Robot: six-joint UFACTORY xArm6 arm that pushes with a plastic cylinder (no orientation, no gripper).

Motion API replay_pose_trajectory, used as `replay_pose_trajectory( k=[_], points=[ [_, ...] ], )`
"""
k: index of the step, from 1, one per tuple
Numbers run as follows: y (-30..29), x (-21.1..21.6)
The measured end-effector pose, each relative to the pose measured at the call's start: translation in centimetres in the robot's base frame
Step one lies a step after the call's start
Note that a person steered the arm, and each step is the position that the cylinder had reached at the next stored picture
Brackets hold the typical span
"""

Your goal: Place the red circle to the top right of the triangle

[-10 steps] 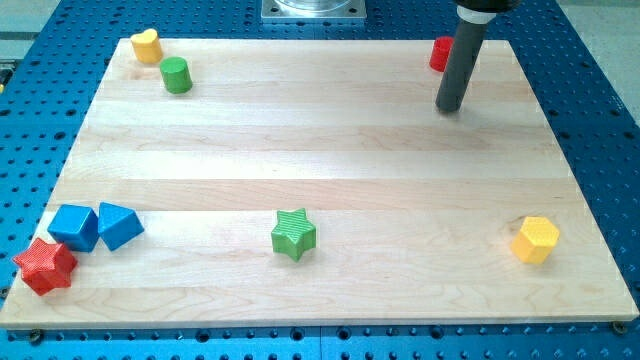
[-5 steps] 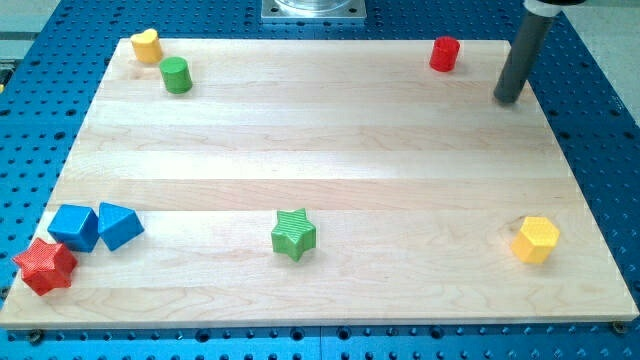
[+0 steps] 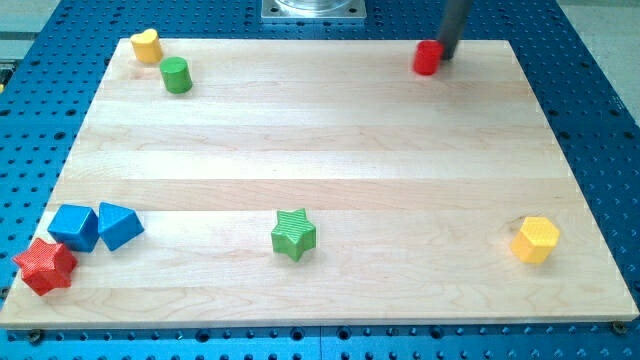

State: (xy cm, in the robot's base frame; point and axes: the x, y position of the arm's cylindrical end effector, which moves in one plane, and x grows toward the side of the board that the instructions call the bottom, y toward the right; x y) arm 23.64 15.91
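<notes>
The red circle (image 3: 428, 58) sits near the board's top edge, right of centre. My tip (image 3: 446, 56) is at its right side, touching or almost touching it. The blue triangle (image 3: 119, 225) lies at the view's lower left, far from the red circle, with a blue cube (image 3: 74, 227) against its left side.
A red star (image 3: 44, 265) lies at the bottom left corner. A green star (image 3: 293, 234) is at lower centre. A yellow hexagon (image 3: 535, 239) is at lower right. A yellow heart (image 3: 147, 45) and a green cylinder (image 3: 177, 75) are at top left.
My tip swung right past the red circle, then came back to its right side at the top edge. The red circle has shifted a little to the left and down.
</notes>
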Motion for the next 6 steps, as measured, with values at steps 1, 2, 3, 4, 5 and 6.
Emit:
replay_pose_trajectory(
  k=[1, 2, 3, 4, 5, 6],
  points=[
    [-9.1, 6.6],
    [-18.0, 9.2],
    [-27.3, 13.7],
    [-29.2, 14.5],
    [-25.2, 13.3],
    [-23.6, 12.2]
  ],
)
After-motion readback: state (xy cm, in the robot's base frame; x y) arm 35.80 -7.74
